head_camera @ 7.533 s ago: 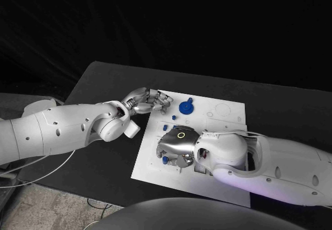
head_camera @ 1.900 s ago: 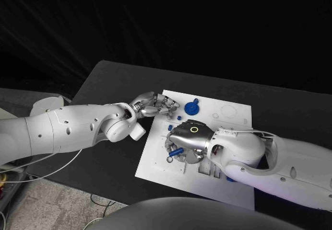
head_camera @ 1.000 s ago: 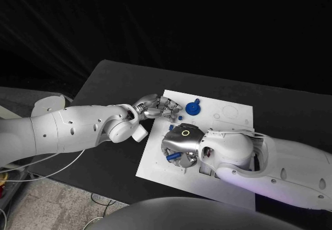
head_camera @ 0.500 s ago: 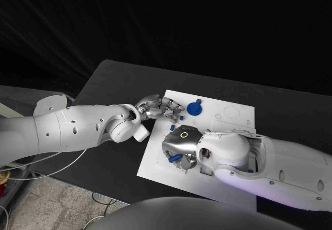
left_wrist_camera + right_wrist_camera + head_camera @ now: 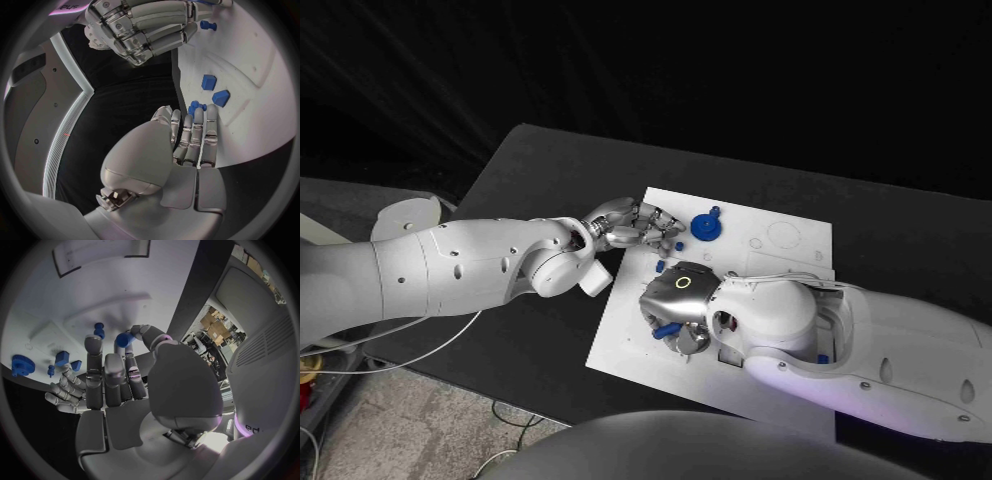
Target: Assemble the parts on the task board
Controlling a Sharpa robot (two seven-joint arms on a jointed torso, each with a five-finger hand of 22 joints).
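From the head view, the right hand hovered low over the near left part of the task board, pinching a blue peg between thumb and finger. A second earlier the peg sat in much the same grip, so the hand had only settled slightly; insertion was probably still to come. The left hand rested at the board's left edge, fingers curled beside small blue parts, with the blue gear just beyond it.

In the left wrist view, the left hand lay with fingers extended together, tips near a small blue part but not touching it.

In the right wrist view, the right hand held the blue peg at its fingertips above the board.
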